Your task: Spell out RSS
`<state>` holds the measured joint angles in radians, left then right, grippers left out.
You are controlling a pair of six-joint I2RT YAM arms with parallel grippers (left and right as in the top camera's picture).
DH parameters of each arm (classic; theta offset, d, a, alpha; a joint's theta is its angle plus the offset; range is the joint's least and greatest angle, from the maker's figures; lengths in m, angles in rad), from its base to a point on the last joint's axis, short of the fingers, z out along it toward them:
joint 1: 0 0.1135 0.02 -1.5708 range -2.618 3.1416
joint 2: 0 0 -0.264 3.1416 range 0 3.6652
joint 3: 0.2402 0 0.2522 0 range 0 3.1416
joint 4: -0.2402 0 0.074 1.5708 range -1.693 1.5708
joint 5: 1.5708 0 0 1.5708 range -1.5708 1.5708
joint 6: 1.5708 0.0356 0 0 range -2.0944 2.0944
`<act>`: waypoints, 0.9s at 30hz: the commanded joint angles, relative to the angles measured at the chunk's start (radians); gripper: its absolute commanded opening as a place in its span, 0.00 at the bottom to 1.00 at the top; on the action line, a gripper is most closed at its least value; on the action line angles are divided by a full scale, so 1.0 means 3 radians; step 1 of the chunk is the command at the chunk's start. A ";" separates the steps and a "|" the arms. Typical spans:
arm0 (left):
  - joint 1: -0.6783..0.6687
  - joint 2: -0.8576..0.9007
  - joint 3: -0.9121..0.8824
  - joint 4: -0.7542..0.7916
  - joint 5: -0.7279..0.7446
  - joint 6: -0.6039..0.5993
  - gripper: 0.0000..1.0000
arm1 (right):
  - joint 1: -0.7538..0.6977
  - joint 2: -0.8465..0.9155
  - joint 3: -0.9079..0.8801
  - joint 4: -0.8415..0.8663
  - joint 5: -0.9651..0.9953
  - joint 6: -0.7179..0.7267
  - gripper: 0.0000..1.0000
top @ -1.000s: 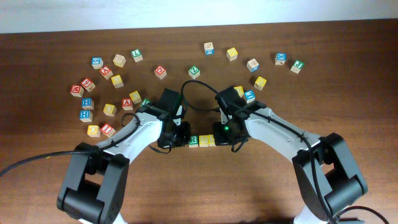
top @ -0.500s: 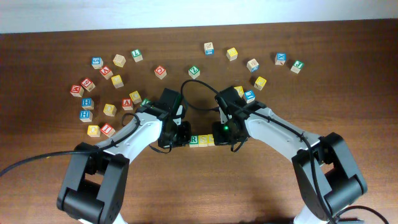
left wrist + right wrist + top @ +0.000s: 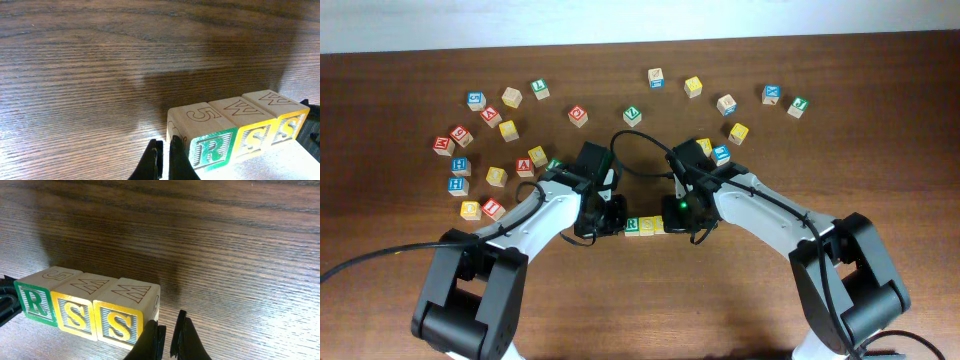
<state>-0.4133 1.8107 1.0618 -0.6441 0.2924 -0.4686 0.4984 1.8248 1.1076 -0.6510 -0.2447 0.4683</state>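
The RSS row [image 3: 252, 141] sits flush on the tabletop [image 3: 100, 75], just below centre of the overhead frame. The left pincer [image 3: 164, 160] and right pincer [image 3: 169, 337] are both closed and empty, one at each end of the row. The cubes look light, rigid and smooth, so they are best gripped squarely across opposite flat faces.

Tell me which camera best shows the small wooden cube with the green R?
Left wrist view: the small wooden green-R cube sits nearest the lens, its letter sharp. The right wrist view shows it farther off but still readable. Overhead, it is a mere speck.
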 commanded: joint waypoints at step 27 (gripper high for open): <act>0.0657 -0.1523 0.0032 -0.0762 -0.0938 -0.0033 0.00 | -0.0683 -0.1239 0.0511 -0.1597 0.0969 -0.0238 0.04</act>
<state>-0.3122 1.4330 1.0626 -0.8444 0.0330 -0.4686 0.3470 1.5608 1.2396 -1.0817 -0.0689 0.4099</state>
